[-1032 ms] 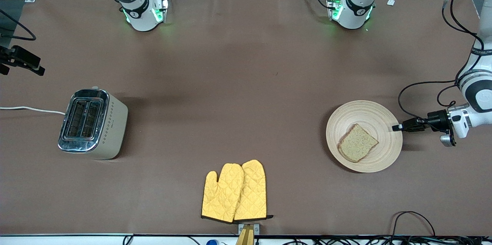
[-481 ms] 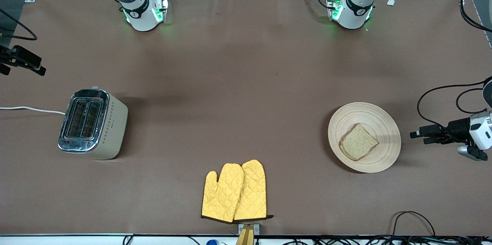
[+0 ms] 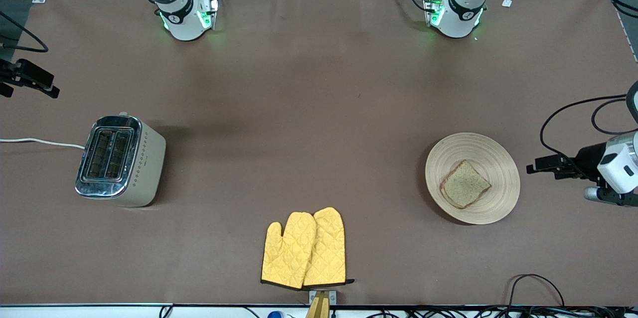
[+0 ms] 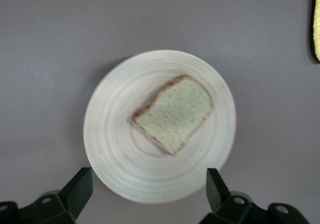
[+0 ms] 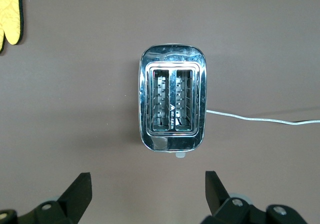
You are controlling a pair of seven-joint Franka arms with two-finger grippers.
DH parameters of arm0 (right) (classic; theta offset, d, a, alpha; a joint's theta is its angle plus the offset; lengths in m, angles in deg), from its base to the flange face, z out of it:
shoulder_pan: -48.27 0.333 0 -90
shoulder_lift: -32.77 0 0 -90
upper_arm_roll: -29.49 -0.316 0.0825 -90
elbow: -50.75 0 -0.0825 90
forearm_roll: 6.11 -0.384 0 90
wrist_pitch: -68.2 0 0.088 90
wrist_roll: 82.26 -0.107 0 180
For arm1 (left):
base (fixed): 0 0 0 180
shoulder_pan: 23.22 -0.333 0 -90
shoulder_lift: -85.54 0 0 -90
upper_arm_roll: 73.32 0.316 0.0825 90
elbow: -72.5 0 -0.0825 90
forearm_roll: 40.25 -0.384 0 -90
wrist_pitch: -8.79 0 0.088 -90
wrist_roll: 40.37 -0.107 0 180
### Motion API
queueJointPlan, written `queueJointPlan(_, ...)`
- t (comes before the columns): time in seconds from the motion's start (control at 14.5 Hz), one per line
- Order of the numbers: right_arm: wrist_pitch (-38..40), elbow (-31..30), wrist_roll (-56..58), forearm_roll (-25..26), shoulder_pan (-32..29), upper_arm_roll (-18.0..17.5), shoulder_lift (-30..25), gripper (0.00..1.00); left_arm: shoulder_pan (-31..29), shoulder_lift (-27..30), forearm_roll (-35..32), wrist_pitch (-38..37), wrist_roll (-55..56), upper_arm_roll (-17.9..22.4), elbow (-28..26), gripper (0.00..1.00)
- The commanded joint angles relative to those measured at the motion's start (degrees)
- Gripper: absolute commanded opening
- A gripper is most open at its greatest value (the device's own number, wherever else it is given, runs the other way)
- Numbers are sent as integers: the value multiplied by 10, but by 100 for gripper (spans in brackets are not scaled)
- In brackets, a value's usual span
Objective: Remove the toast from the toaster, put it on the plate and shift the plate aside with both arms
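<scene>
Front view: plate [image 3: 503,193] beside left claw [image 3: 532,167]

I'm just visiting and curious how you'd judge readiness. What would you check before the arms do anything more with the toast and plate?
1. Toast lies flat on the plate: ok.
2. Toaster slots empty: ok.
3. Left gripper open, beside the plate, not touching: ok.
4. Right gripper open, above the toaster: ok.
5. Oven mitts lie apart from the plate: ok.
6. Plate far enough aside: cannot tell.
</scene>
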State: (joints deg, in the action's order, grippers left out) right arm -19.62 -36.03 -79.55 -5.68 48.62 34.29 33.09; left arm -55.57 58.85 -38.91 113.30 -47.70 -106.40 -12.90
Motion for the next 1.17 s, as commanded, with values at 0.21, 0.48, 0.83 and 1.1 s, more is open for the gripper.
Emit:
queueJointPlan(0.21,-1,-9,-10,6,6,2,-12,100,-2,112,-60,-102,106,-74,-7,100)
queueJointPlan(0.48,-1,-9,-10,6,6,2,-12,100,-3,159,-65,-139,101,-91,2,100)
queueJointPlan(0.83,-1,-9,-10,6,6,2,-12,100,166,218,-57,-146,94,95,10,100)
queueJointPlan(1.1,1,-9,-10,6,6,2,-12,100,293,248,-55,-205,100,228,8,100)
